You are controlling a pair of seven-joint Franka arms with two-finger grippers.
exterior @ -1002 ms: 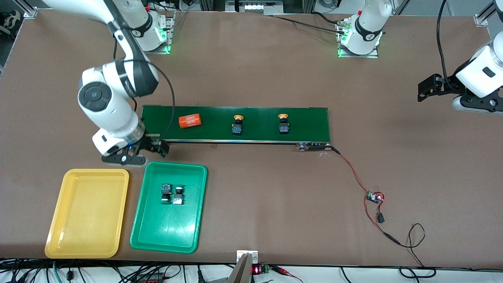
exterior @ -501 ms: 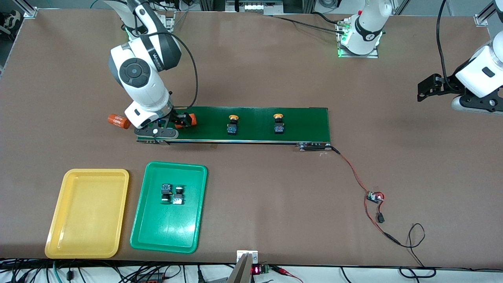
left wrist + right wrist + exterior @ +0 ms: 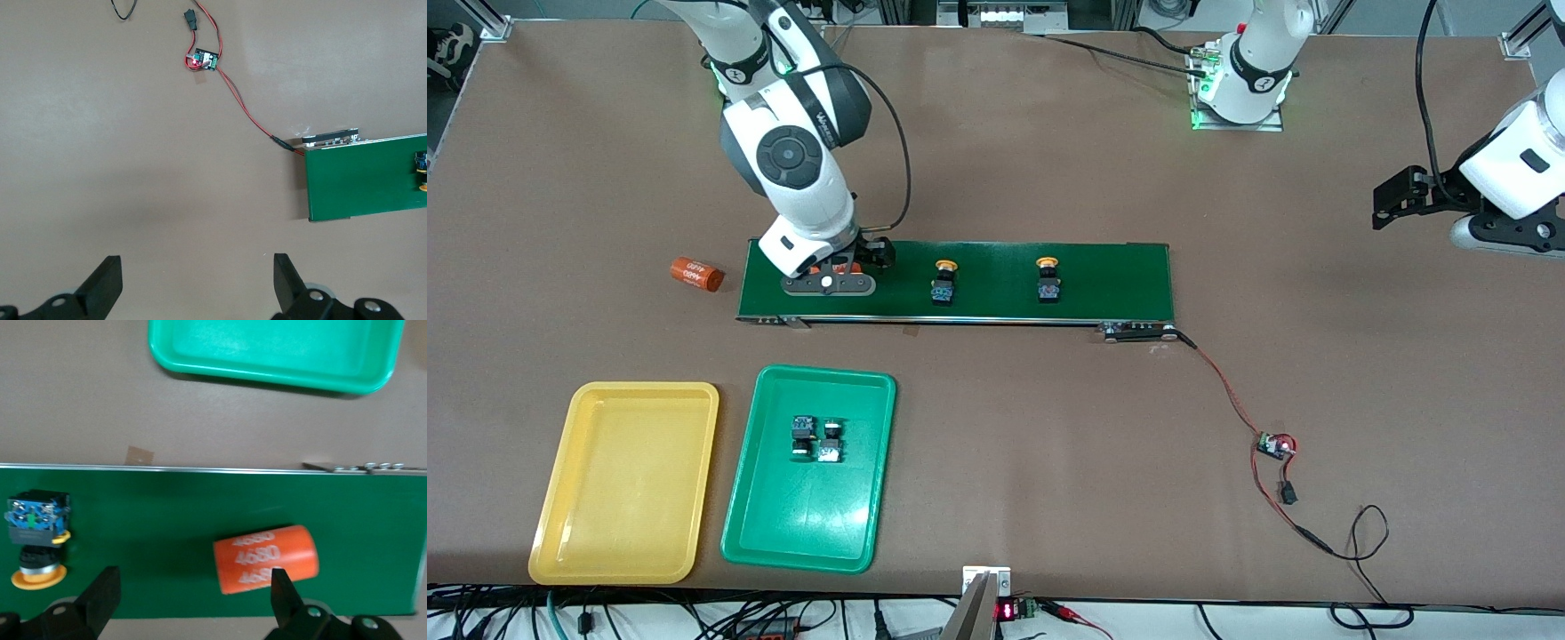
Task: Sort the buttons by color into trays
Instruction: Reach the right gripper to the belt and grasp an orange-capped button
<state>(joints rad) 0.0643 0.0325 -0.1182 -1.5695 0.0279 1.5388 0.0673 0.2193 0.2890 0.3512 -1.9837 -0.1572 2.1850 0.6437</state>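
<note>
Two green buttons (image 3: 816, 440) lie in the green tray (image 3: 783, 533), beside the yellow tray (image 3: 560, 551). Two yellow buttons (image 3: 944, 281) sit on the belt (image 3: 1120, 276). The right claw (image 3: 829, 284), fingers apart, hangs over a cylinder (image 3: 265, 567). The left claw (image 3: 197, 283) waits, spread, above bare desk (image 3: 996, 160).

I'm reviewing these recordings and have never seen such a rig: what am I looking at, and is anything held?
Two robot arms at a table. One picture looks down from across the table; two come from cameras on the arms' wrists. The right gripper, jaws open, hangs over an orange cylinder on the conveyor belt, holding nothing. The left gripper waits open over bare table. Two yellow buttons ride the belt; two green buttons lie in the green tray. The yellow tray has none. Another cylinder lies beside the belt.
</note>
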